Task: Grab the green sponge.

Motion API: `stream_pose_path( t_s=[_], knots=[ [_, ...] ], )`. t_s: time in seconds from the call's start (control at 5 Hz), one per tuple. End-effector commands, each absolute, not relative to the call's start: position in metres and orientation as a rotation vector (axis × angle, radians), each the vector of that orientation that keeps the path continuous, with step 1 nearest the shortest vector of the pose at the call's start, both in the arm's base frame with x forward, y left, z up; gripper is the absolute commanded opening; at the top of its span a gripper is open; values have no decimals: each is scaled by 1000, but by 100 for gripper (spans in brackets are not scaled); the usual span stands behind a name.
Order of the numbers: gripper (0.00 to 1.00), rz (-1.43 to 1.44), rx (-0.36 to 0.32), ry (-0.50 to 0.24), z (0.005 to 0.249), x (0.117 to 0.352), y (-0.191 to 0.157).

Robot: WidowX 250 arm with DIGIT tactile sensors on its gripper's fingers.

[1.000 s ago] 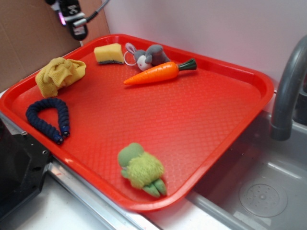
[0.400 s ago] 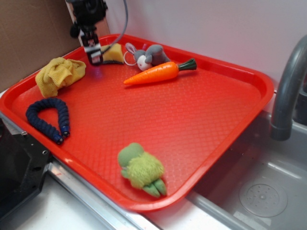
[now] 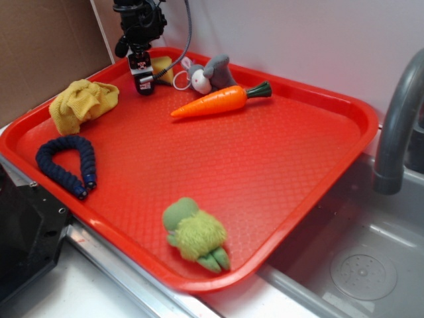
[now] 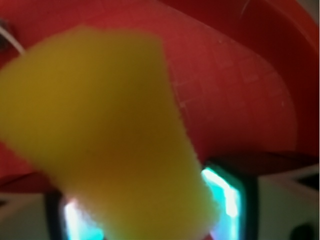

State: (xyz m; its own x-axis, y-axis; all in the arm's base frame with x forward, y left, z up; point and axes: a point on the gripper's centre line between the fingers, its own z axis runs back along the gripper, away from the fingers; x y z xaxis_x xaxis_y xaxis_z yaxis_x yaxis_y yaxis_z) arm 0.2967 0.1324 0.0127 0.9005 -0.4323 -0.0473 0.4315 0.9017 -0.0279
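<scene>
1. Grey sink (image 3: 344, 265) fills the 4 o'clock corner of the exterior view, with a dark faucet (image 3: 397, 126) at 3 o'clock and brown cardboard (image 3: 46, 46) at 10 o'clock.
2. A red tray (image 3: 265, 172) covers most of the scene, tilted so its far corner points to 12 o'clock.
3. The arm (image 3: 139, 16) comes down at 11 o'clock; its gripper (image 3: 144, 83) stands upright with the tip at the tray floor.
4. The wrist view shows a lit finger (image 4: 227, 192) at 4 o'clock and another at 7 o'clock, one on each side of the sponge (image 4: 110, 130). The jaws are spread wider than the foam, and I cannot tell if either pad touches it.
5. An orange carrot (image 3: 215, 101) lies at 12 o'clock, leaves towards 2 o'clock.
6. A yellow cloth (image 3: 81, 104) is bunched at 9 o'clock.
7. A blue segmented toy (image 3: 65, 162) curls at 8 o'clock.
8. A green plush (image 3: 194, 233) sits at 6 o'clock.
9. A grey bunny (image 3: 211, 73) sits just beyond the carrot.
10. In the exterior view the sponge (image 3: 163, 68) is a yellow sliver at the far rim, between gripper and bunny, mostly hidden. Up close it is a blurred yellow block; its green layer cannot be made out.
</scene>
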Motion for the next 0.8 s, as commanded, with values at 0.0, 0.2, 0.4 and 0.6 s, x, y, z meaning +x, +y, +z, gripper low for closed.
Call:
stream_pose_path(
  t_s=[0.0, 0.2, 0.4, 0.6],
  knots=[
    [0, -328, 11, -49, 109, 262, 99],
    [0, -306, -44, -143, 159, 237, 68],
    [0, -228, -105, -184, 210, 221, 30],
    [0, -211, -129, -201, 254, 214, 3]
  ],
)
